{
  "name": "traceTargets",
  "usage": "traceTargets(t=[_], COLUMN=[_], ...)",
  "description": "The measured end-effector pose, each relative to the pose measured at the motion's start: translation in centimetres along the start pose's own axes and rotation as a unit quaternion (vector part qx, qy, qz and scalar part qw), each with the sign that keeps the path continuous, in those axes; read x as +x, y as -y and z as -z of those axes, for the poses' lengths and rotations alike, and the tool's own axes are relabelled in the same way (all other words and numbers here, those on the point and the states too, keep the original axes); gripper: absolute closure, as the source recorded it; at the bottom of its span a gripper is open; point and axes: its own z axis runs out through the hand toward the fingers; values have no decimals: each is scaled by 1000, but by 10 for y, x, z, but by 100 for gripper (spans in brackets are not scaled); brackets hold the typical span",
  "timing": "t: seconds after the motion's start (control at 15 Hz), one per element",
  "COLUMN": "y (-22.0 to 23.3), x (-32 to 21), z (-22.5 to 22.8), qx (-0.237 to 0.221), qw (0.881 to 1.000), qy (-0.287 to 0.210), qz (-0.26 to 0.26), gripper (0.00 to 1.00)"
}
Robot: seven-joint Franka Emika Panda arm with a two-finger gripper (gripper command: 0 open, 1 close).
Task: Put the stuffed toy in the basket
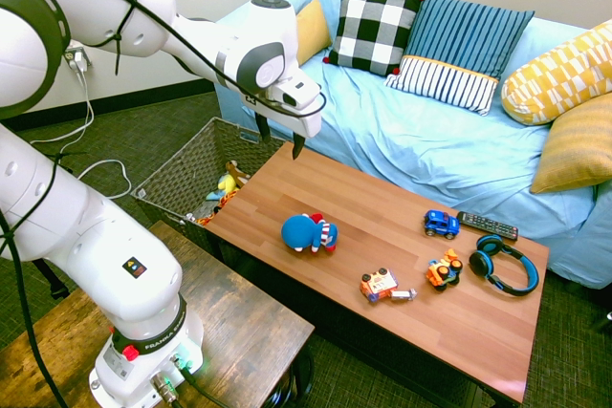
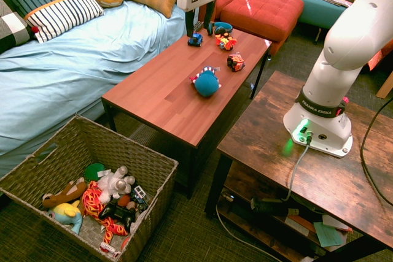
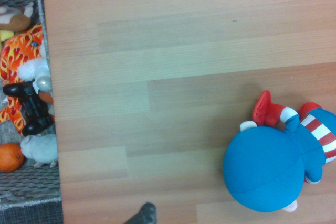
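Stuffed toy [image 1: 308, 233] sits untouched mid-desk [image 1: 402, 265] — approach step; fingers [image 1: 297, 147] spread, empty, above desk's basket-side [image 2: 73, 145] end. Next: descend over toy.

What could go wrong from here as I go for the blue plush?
The gripper hangs open above bare table, off to one side of the stuffed toy, so a straight descent would likely miss. The round toy may roll or slip when pinched. The basket sits below the table's end; an early release could drop it short.
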Motion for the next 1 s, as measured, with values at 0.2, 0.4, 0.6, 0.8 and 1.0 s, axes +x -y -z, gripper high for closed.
traceTargets(t=[0.2, 0.4, 0.6, 0.8, 1.0], y=[0, -3, -11, -31, -35], x=[2, 11, 20, 23, 28], z=[-5, -20, -47, -84, -96], qx=[-7, -13, -19, -35, -34], qw=[1000, 996, 983, 967, 956], qy=[2, 1, 2, -1, -6], qz=[-13, -89, -180, -253, -292], gripper=[0, 0, 0, 0, 0])
